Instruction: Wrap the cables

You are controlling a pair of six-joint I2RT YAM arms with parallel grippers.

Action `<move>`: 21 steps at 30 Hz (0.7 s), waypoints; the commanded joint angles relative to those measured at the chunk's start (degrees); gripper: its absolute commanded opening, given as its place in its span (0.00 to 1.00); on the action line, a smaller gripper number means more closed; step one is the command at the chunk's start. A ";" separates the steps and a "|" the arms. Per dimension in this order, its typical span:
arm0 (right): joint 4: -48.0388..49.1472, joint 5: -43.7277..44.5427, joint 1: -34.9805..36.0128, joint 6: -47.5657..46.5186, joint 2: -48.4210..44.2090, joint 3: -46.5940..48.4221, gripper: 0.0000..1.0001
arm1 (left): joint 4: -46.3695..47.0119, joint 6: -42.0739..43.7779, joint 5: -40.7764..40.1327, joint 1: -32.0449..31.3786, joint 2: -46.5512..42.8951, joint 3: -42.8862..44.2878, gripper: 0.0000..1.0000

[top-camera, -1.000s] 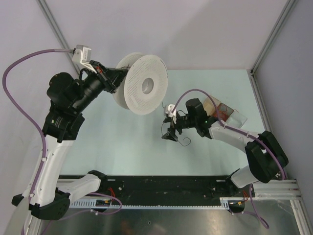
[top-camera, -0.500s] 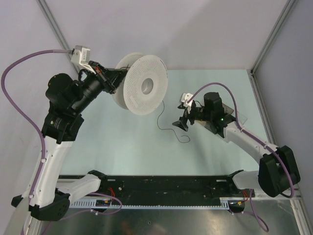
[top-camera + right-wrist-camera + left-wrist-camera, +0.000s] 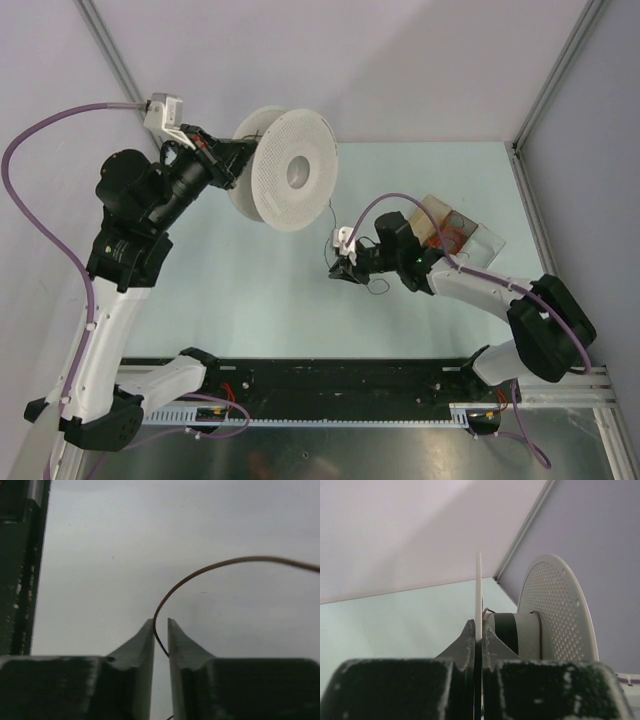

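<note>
Over the table [image 3: 230, 300], left pincer [image 3: 479, 630] clamps spool [image 3: 292, 172]; right pincer [image 3: 160, 625], barely spread, straddles wire [image 3: 200, 572].

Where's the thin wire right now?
The wire passes between the fingers of the right end effector in the right wrist view. In the top view that is mid-table, below and right of the white spool.

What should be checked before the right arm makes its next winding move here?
1. The left gripper clamps the spool by its flange: ok.
2. The wire lies between the fingers of the right gripper: ok.
3. The wire is actually pinched: cannot tell; a slit shows between the fingers.
4. The wire is anchored on the spool hub: cannot tell.
5. The right gripper is apart from the spool: ok.
</note>
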 commanded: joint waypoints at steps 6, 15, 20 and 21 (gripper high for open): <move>-8.67 -1.69 7.64 -0.56 -14.40 4.37 0.00 | 5.79 2.30 -17.29 1.85 0.48 3.70 0.00; -20.22 2.82 15.87 -9.24 -20.53 8.92 0.00 | 5.17 2.25 -33.02 1.80 6.40 -2.87 0.00; -22.97 6.10 16.38 -12.60 -21.26 14.44 0.00 | 4.98 2.89 -34.71 1.00 9.30 -9.46 0.00; -23.24 7.03 16.51 -12.94 -21.46 15.36 0.00 | 5.04 3.54 -35.16 0.82 9.67 -10.71 0.00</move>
